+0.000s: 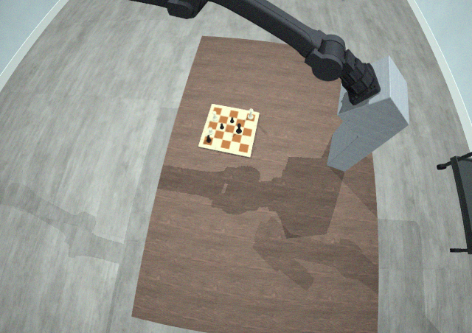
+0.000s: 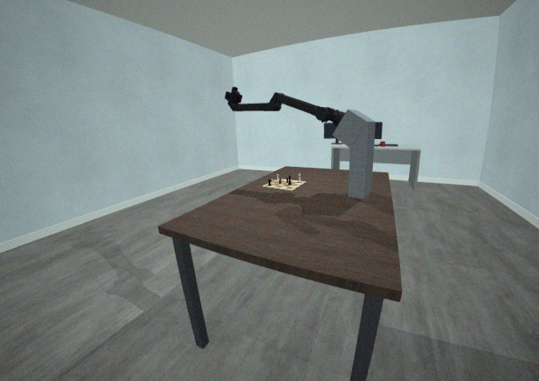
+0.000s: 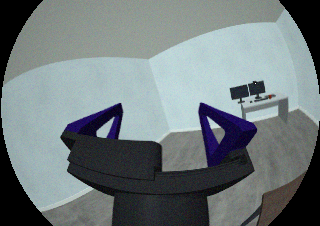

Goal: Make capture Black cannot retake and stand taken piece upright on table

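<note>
A small chessboard with orange and cream squares lies on the brown table, toward its far half; it also shows in the exterior view. On it stand white pieces, one near the far right corner and one at the left. Black pieces stand at the middle and at the near left corner. All look upright. My gripper is high in the air, far left of the board and off the table. Its purple fingers are wide open and empty, facing the room's walls.
The arm's grey pedestal stands on the table's right side. A second table with monitors is at the back wall. A dark stand is on the floor at the right.
</note>
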`<state>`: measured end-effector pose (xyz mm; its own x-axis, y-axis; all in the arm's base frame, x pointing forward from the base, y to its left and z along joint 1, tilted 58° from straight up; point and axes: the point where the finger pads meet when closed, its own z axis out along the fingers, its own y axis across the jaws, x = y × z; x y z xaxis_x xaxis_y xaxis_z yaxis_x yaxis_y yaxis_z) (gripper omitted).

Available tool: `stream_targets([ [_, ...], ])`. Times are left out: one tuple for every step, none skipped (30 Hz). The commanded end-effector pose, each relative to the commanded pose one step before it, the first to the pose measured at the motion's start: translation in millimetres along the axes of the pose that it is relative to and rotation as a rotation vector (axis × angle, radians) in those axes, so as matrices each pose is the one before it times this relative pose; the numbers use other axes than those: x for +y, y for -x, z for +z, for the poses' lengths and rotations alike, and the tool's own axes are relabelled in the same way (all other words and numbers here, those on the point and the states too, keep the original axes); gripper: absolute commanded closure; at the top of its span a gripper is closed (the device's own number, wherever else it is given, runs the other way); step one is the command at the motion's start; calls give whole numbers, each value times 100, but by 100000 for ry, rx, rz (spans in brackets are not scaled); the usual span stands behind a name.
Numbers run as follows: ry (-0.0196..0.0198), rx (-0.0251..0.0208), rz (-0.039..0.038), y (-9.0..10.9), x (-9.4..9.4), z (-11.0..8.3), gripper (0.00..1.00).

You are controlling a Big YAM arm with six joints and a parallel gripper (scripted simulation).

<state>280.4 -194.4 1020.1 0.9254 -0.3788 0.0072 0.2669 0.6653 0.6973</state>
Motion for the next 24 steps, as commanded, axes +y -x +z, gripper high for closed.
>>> stream_targets([
  [-225, -1333, 1247, 1349, 166, 445, 0],
  [0, 0, 0, 0, 0, 0, 0],
  [0, 0, 0, 0, 0, 0, 0],
  [0, 0, 0, 0, 0, 0, 0],
  [0, 0, 0, 0, 0, 0, 0],
  [0, 0, 0, 0, 0, 0, 0],
  [0, 0, 0, 0, 0, 0, 0],
  [0, 0, 0, 0, 0, 0, 0],
  [0, 0, 0, 0, 0, 0, 0],
  [0, 0, 0, 0, 0, 0, 0],
  [0, 0, 0, 0, 0, 0, 0],
  [0, 0, 0, 0, 0, 0, 0],
  [0, 0, 0, 0, 0, 0, 0],
  [0, 0, 0, 0, 0, 0, 0],
  [0, 0, 0, 0, 0, 0, 0],
  [0, 0, 0, 0, 0, 0, 0],
  [0, 0, 0, 0, 0, 0, 0],
  [-614, -3499, 3110, 2904, 287, 881, 0],
  [85, 400, -281, -169, 11, -49, 0],
  [225, 1055, -739, -445, 27, -130, 0],
  [245, 1061, -492, -150, 124, -31, 0],
  [77, 72, 782, 828, 278, 253, 0],
  [296, 1012, 163, -481, 116, -242, 0],
  [286, 620, 81, -168, 81, -56, 0],
])
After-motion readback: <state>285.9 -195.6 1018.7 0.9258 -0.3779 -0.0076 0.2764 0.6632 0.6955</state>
